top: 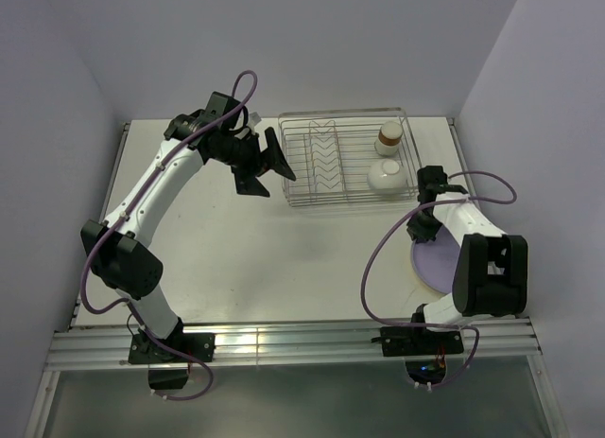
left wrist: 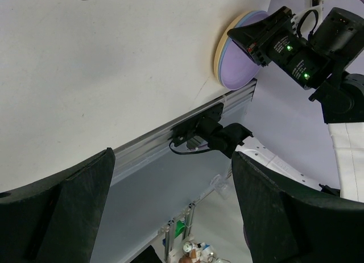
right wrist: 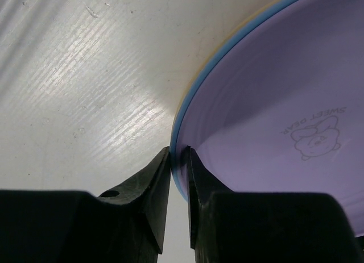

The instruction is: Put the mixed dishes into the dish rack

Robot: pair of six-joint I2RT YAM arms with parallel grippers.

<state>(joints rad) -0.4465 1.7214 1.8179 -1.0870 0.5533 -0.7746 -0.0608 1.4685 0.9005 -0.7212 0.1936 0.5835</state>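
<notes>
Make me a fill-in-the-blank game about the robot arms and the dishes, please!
1. The top plate of the stack is ____.
2. Inside the dish rack sit a brown-rimmed cup and a white ____.
3. The left gripper hangs with its jaws ____.
4. Right under the top plate, where the right gripper pinches the stack's rim, lies a ____ plate.

Missing words: purple, bowl, open, blue.

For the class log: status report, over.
Left hand open, empty. Right hand pinching plate stack rim. Bowl, cup in rack. No obstruction seen.
</notes>
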